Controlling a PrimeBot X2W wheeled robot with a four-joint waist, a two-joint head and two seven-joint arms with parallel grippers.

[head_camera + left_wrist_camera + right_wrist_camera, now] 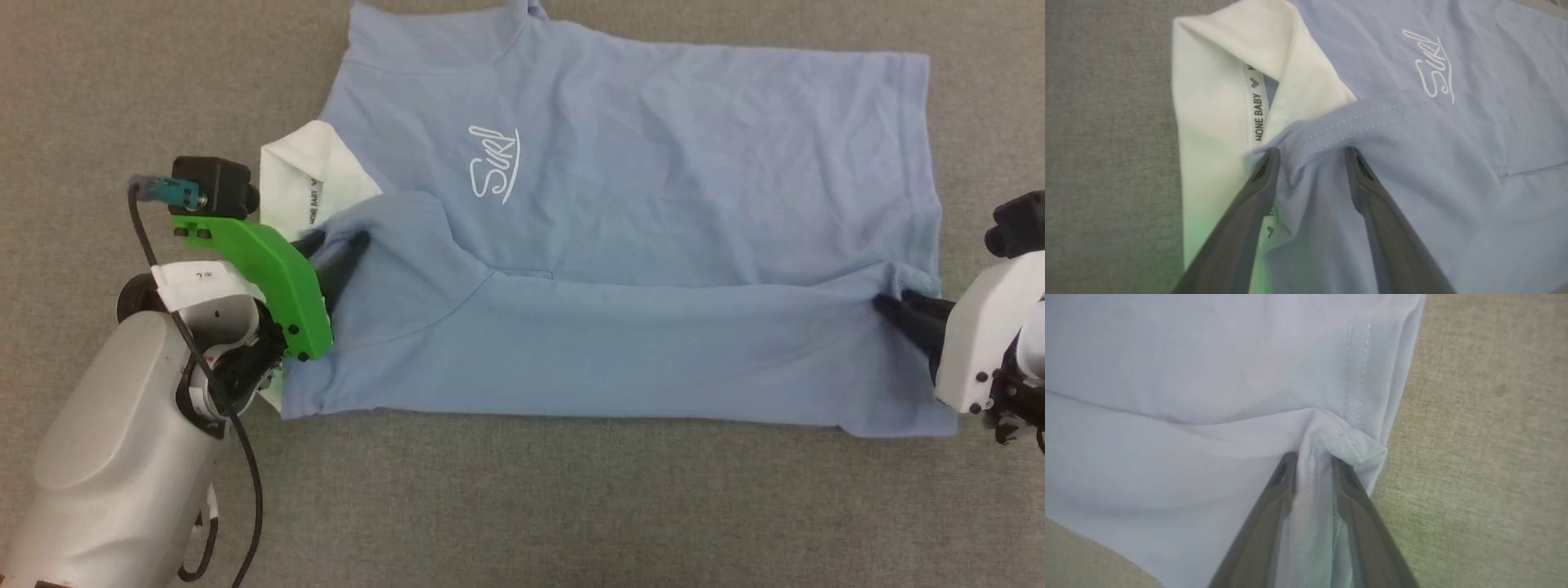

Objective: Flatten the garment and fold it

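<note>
Garment [620,204] spread across mid-frame on grey worktop [522,506], lower edge folded up. At centre left, left gripper [336,242] fingers [1265,175] parted wide, straddling loose sleeve cloth. At far right, right gripper [894,302] fingers [1280,490] narrow around hem fold; cannot tell whether pinching. Release fully, lift straight, avoid dragging the fold.

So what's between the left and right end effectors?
Just the garment: in the head view its folded-over flap runs from the left end effector to the right end effector. Nothing else lies on that stretch.
</note>
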